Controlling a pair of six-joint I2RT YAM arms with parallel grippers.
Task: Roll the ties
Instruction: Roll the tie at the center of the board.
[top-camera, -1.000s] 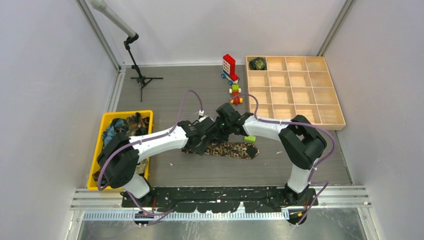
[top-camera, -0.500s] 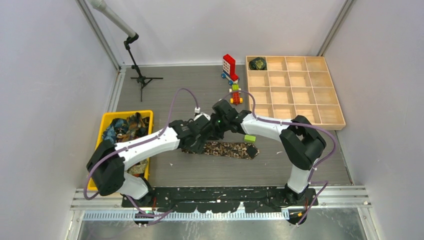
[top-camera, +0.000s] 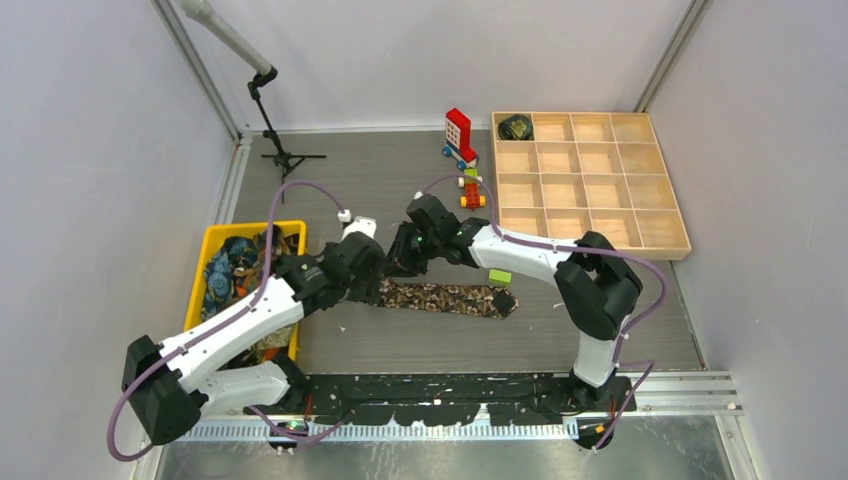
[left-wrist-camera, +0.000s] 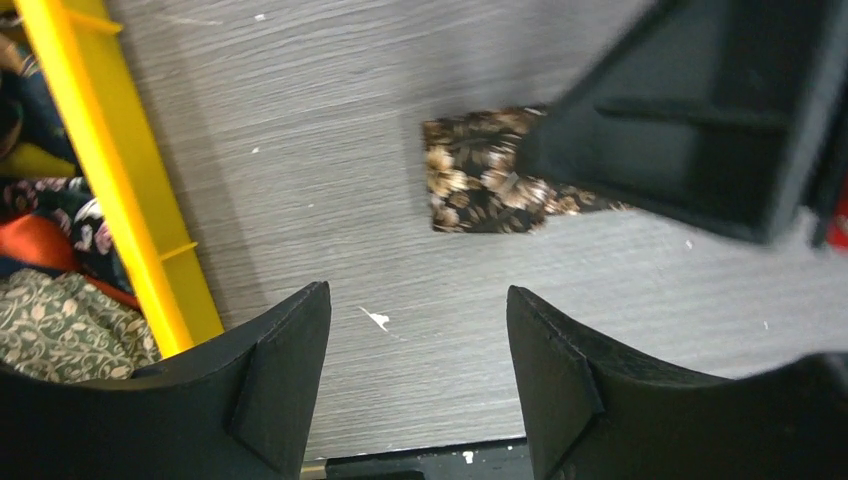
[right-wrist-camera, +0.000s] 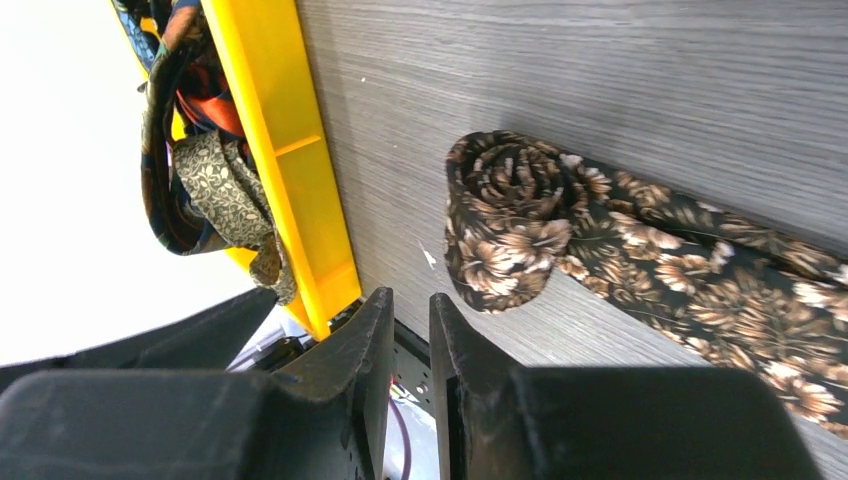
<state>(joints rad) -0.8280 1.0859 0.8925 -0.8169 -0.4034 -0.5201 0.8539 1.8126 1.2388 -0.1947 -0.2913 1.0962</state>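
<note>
Right wrist: brown floral fabric necktie (right-wrist-camera: 510, 220), end rolled; likely soft, light, slack; pinch roll across width; left jaws apart; right jaws nearly together, empty.

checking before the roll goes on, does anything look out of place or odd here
The brown floral tie is rolled only at one end, loosely, and the rest lies flat. A small green block lies loose near its flat end. Nothing looks spilled or damaged.
</note>
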